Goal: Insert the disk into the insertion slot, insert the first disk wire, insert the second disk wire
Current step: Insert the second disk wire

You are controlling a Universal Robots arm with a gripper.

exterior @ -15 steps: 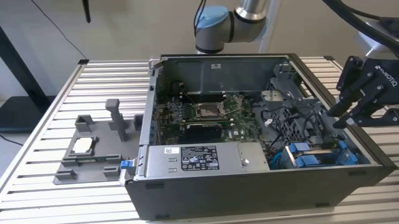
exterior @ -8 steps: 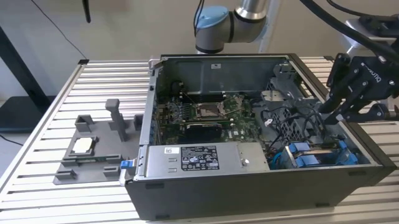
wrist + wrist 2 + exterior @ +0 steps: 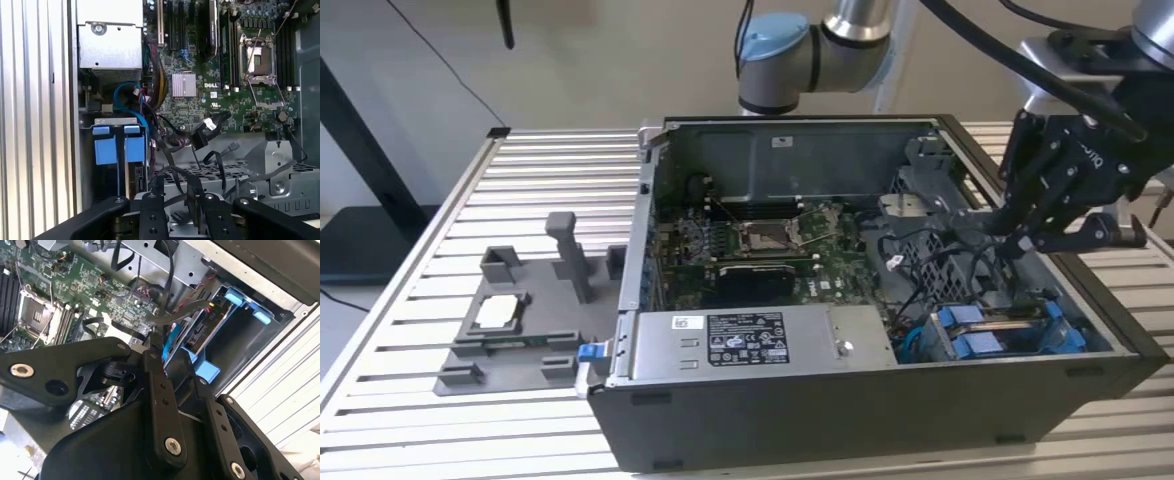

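In the exterior view my gripper (image 3: 1021, 238) hangs inside the open computer case, above the insertion slot (image 3: 1051, 322) at the case's near right corner. The disk (image 3: 991, 318) sits in that bay in its blue carrier. In both wrist views the fingers stand close together over the bay's inner end, with a dark disk wire (image 3: 161, 310) running up to the fingertips (image 3: 156, 342). The first wrist view shows two blue carrier tabs (image 3: 134, 146) side by side in the bay (image 3: 118, 121), just beyond my gripper (image 3: 176, 187).
The motherboard (image 3: 761, 245) with its CPU socket fills the case floor, and loose black cables (image 3: 210, 127) lie between it and the bay. A grey power-supply box (image 3: 747, 345) lines the case's near wall. A grey fixture (image 3: 520, 320) stands on the slatted table at the exterior view's left.
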